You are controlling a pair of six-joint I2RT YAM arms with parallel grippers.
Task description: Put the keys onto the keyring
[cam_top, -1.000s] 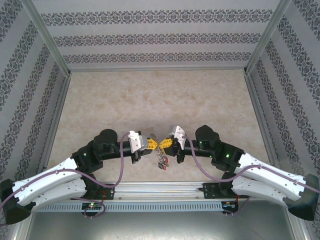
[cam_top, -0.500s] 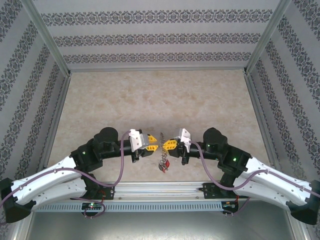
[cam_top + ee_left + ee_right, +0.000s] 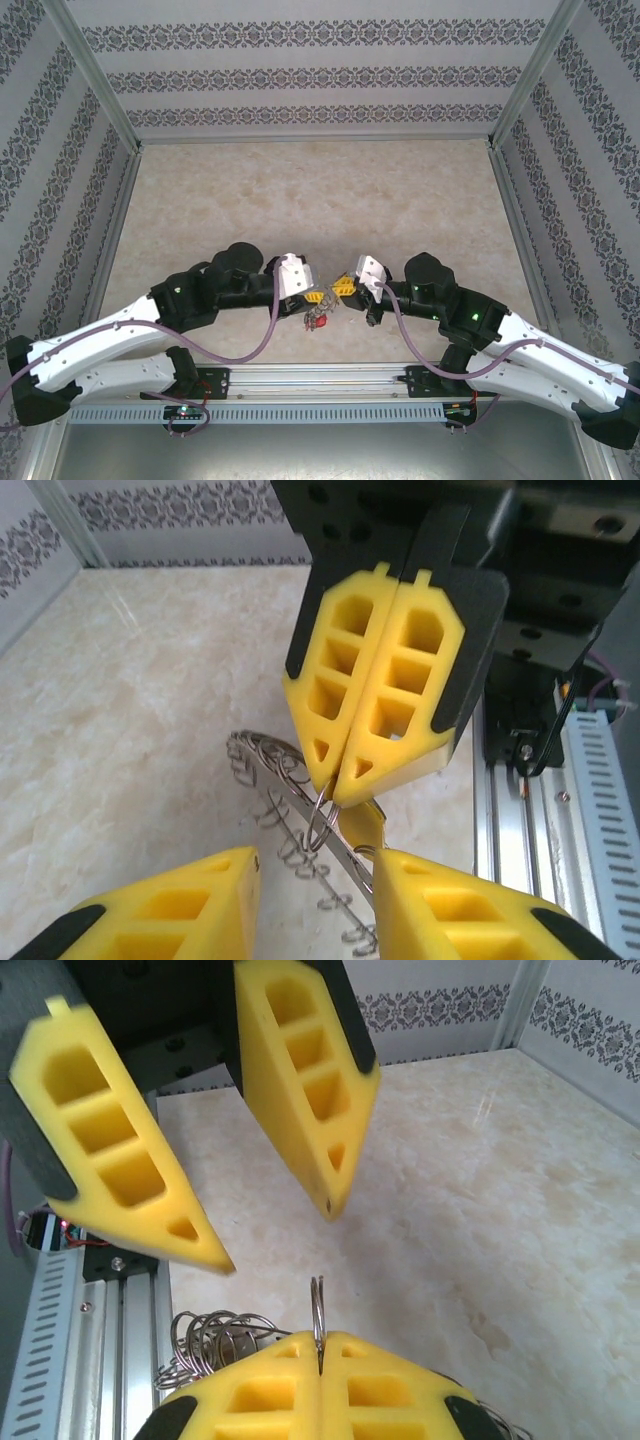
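The right tool (image 3: 335, 792) was clenched, its yellow fingers pressed flat together on a thin wire loop of the keyring (image 3: 318, 1305). The loop stood upright out of the fingertips. The keyring was held above the table (image 3: 300, 190), just beyond the middle of the rail (image 3: 320, 378). In the left wrist view its scalloped, chain-like rim ran down and away beneath the pinch point. The left tool (image 3: 316, 297) was released. Its fingers were spread to either side of the loop and clear of it, facing the right tool tip to tip. The keys (image 3: 320, 322) hung in a small cluster under both tools, on the rail side, one red head visible. The keys were threaded on the keyring.
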